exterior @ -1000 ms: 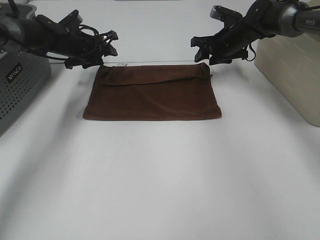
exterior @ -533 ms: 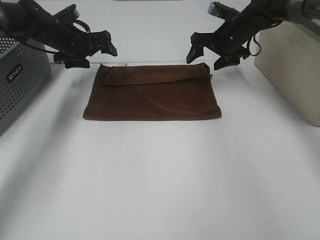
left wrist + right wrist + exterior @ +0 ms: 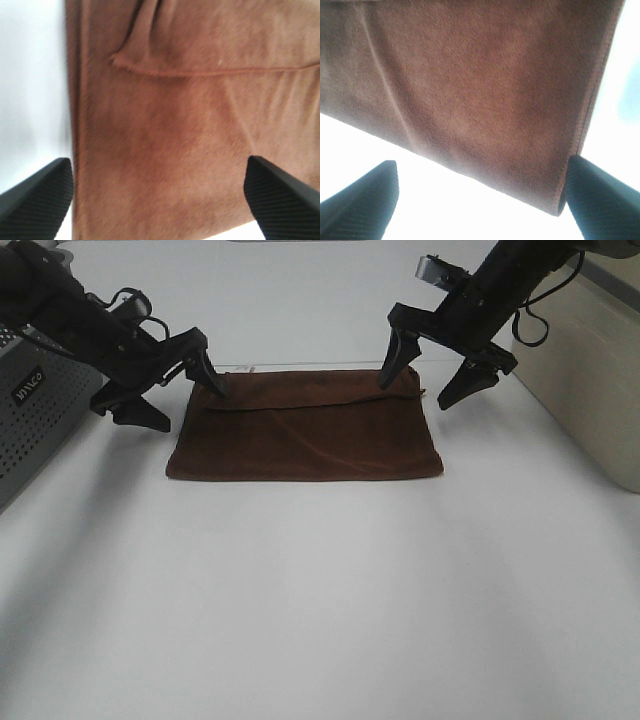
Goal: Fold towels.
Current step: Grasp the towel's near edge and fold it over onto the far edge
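The white table (image 3: 320, 600) carries the dark reddish-brown rectangular terry towel (image 3: 305, 430), lying flat and already doubled. At its far corners the left gripper (image 3: 195, 410) and right gripper (image 3: 412, 397) hold their jaws spread wide, likely to pinch both corners for another fold. The tips do not touch the cloth yet.
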Robot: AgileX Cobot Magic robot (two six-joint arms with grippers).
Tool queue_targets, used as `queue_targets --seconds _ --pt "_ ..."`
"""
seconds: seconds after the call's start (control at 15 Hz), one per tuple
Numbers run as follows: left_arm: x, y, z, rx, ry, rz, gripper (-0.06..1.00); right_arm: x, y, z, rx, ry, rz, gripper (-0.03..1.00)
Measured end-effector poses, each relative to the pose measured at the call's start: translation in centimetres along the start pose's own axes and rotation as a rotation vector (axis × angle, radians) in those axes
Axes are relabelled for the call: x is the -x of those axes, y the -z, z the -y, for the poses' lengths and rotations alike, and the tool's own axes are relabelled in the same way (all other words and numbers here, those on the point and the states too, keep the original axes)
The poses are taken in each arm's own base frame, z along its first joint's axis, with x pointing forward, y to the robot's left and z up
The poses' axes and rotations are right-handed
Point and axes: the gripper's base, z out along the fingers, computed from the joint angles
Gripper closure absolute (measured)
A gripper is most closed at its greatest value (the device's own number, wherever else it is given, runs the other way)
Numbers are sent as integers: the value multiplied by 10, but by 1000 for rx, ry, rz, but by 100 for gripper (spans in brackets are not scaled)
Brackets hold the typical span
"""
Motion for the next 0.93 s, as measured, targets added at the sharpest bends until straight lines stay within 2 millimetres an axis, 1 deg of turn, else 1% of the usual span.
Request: queue_targets --seconds 0.07,0.2,0.27,0.4,0.6,0.73,0.87,0.93 --pt "-9 4 -4 21 7 17 8 -4 -3 2 -3 -14 -17 13" --pt "-29 17 -10 54 18 29 11 -24 -13 9 -22 -48 -101 13" --pt "-34 20 -11 63 10 27 12 -38 -18 13 -37 -70 -127 13" --pt "-38 21 -12 70 -38 11 15 -49 -25 19 -52 -88 -83 13" --pt "-40 18 -9 74 -78 7 16 -49 -31 22 -49 -99 -19 13" --pt "-43 6 -11 82 -79 3 17 -46 -32 23 -53 -97 17 13" --pt "-47 -8 -16 92 -73 -14 17 -45 -40 27 -59 -98 21 13" --pt "-45 -13 -16 88 -71 -8 17 -46 -48 31 -63 -87 17 14"
